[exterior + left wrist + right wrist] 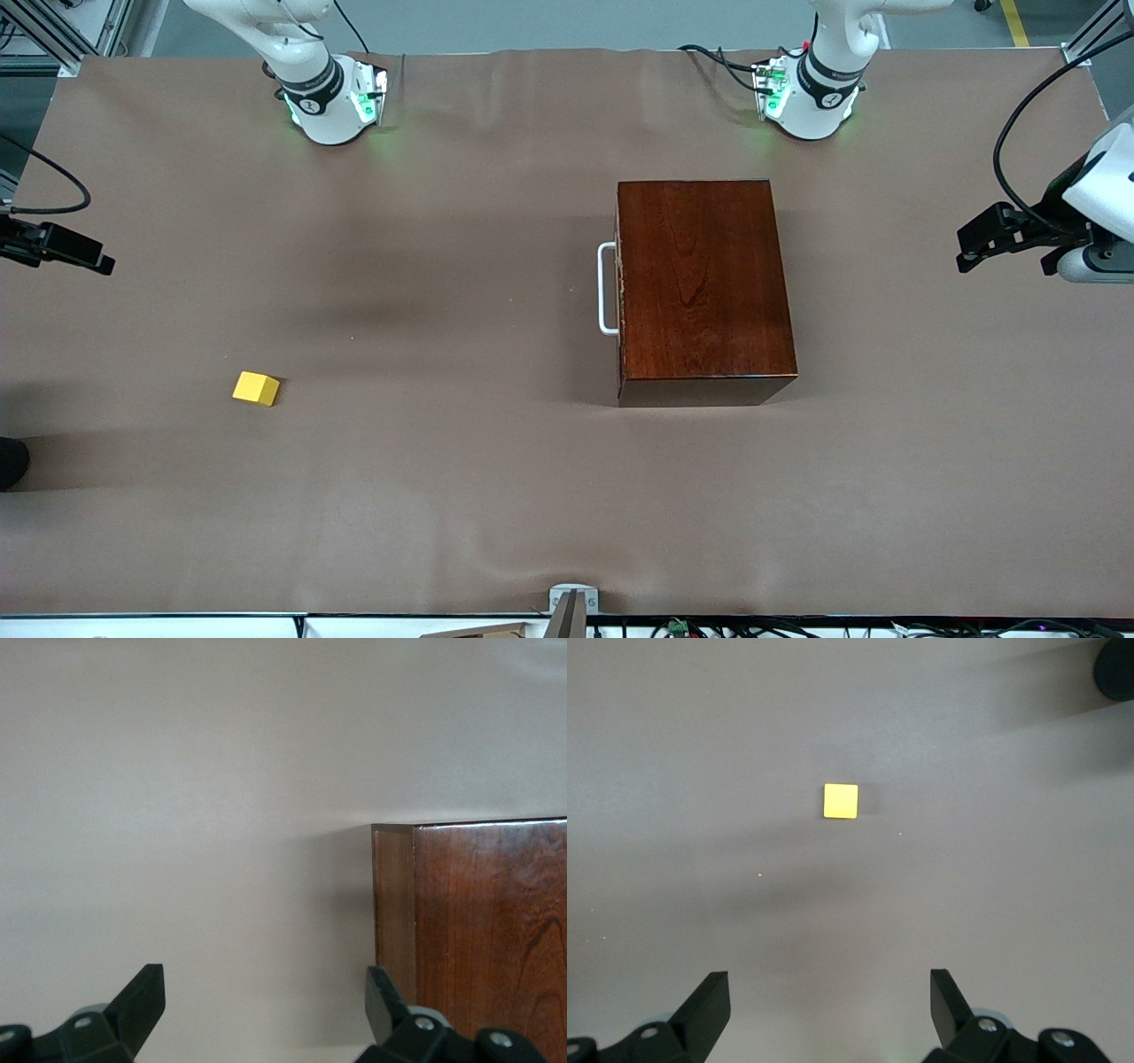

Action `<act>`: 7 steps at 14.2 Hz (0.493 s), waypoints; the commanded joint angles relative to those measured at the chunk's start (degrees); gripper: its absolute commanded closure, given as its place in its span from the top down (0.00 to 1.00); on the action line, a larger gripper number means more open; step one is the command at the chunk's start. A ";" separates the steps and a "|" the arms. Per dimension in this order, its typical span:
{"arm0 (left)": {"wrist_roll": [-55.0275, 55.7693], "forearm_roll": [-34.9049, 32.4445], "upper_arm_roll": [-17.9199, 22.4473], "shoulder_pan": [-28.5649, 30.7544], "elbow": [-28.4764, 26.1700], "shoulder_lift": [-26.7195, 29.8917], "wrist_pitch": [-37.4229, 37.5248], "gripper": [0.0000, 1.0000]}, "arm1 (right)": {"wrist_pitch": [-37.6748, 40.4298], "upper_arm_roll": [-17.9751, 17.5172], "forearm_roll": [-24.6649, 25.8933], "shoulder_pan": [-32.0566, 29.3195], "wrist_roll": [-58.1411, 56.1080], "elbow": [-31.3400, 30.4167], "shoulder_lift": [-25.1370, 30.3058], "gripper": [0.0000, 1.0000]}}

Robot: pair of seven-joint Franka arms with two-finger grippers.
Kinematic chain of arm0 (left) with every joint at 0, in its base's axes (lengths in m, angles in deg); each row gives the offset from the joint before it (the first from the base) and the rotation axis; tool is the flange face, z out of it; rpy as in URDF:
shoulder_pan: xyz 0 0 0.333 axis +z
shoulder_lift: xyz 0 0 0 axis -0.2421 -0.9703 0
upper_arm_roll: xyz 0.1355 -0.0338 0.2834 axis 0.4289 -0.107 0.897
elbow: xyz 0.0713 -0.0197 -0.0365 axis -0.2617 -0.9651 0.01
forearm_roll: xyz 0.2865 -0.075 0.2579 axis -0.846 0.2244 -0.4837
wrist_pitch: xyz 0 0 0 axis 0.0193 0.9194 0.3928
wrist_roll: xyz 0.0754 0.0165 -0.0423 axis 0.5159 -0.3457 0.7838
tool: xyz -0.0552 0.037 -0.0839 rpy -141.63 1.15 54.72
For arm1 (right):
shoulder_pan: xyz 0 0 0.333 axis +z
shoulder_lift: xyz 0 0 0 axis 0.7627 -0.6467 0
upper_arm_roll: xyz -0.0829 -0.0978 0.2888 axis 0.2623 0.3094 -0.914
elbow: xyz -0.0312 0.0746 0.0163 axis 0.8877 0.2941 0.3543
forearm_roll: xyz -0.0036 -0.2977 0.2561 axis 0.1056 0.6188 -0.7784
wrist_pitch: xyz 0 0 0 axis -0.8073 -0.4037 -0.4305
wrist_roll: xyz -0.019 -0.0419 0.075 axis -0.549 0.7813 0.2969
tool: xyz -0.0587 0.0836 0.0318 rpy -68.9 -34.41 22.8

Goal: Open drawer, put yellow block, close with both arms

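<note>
Resting on the brown table (pixel 496 496) toward the right arm's end, the yellow block (pixel 256 388) lies alone, well apart from the wooden box (pixel 704 288) and nearer to the front camera than the box's middle. In the right wrist view the block (pixel 841 800) shows as a small square on bare table, lined up roughly with the middle of the gap between the two black fingers (pixel 709 1005) but well clear of their tips, touching neither. The right gripper (pixel 830 1001) stands with its jaws spread wide and nothing between them; it hangs in the air above the table at the right arm's end, where only a dark part of it (pixel 53 248) shows at the edge of the front view. The drawer (pixel 620 288) is pushed fully into the box, its front flush with the box's side that faces the right arm's end, and its white handle (pixel 607 288) sticks out from that front. The left gripper (pixel 266 1001) also has its jaws wide apart and empty; it hovers over the table at the left arm's end (pixel 992 235), and from its wrist one corner and side of the box (pixel 478 930) show close by one fingertip (pixel 383 997), without contact that can be made out.
</note>
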 commanded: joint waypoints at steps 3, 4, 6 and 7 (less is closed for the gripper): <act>0.56 0.75 0.06 0.12 -0.37 0.79 0.09 1.00 | 2.54 -1.37 -0.31 -0.37 0.19 0.50 4.47 1.00; 0.64 0.84 -0.02 0.03 -0.36 0.79 0.09 1.00 | 2.55 -1.37 -0.40 -0.37 0.19 0.58 4.48 1.00; 0.65 0.84 0.06 0.03 -0.36 0.79 0.09 1.00 | 2.55 -1.20 -0.40 -0.37 0.19 0.59 4.48 1.00; 1.17 0.84 0.07 0.03 -0.45 0.79 0.09 1.00 | 2.55 -1.20 -0.40 -0.37 0.19 0.50 4.39 1.00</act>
